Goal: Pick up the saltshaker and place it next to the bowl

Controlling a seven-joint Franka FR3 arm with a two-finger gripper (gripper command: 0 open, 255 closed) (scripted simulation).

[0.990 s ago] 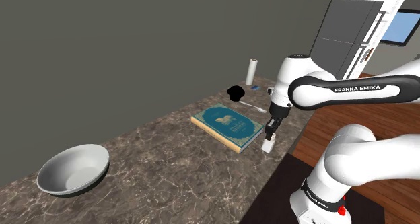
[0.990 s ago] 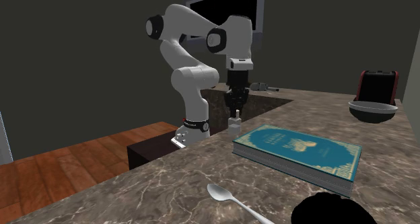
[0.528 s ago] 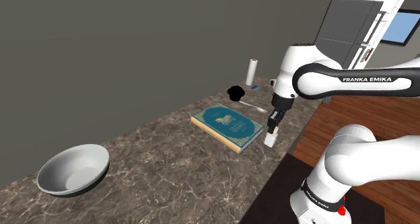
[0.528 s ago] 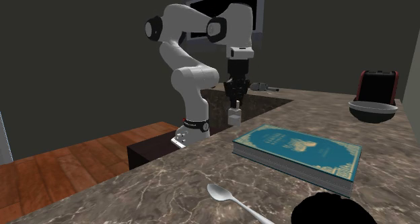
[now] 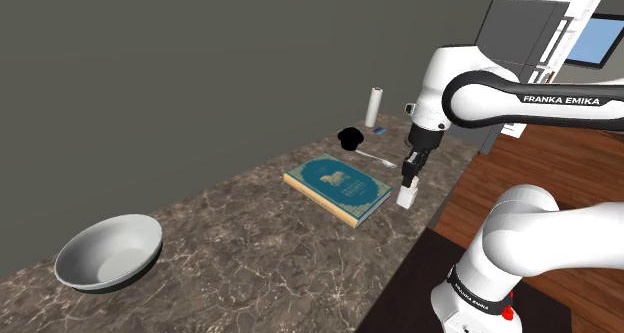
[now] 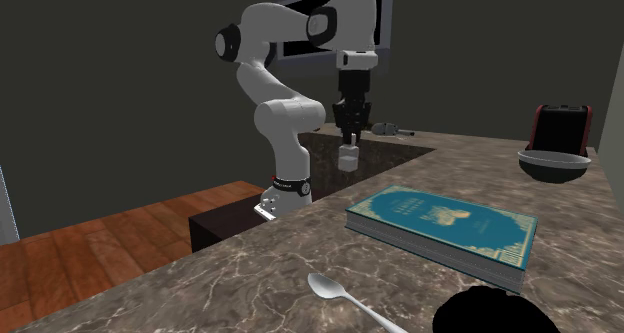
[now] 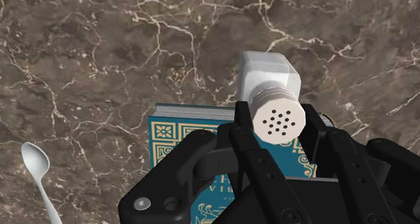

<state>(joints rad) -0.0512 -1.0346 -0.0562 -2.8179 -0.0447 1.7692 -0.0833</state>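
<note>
The pick is done and the carry is starting: the gripper (image 5: pixel 410 171) has its jaws clamped on the neck of the saltshaker (image 5: pixel 406 195), just under the holed cap, and the shaker hangs upright in the air, clear of the marble counter (image 5: pixel 250 246). In the shoulder view it sits at about three o'clock from the teal book (image 5: pixel 338 188), near the counter's edge, while the bowl (image 5: pixel 140 243) lies well apart at about eight o'clock, past the book. The next move, as I judge it, calls for a long sweep over the book at a height that clears it, then a descent to bare counter just beside the bowl without knocking its rim. A spoon (image 5: pixel 372 158) lies at eleven o'clock from the shaker, off that path. A second ago the shaker was low at the counter; it has since risen steadily with the arm.
</note>
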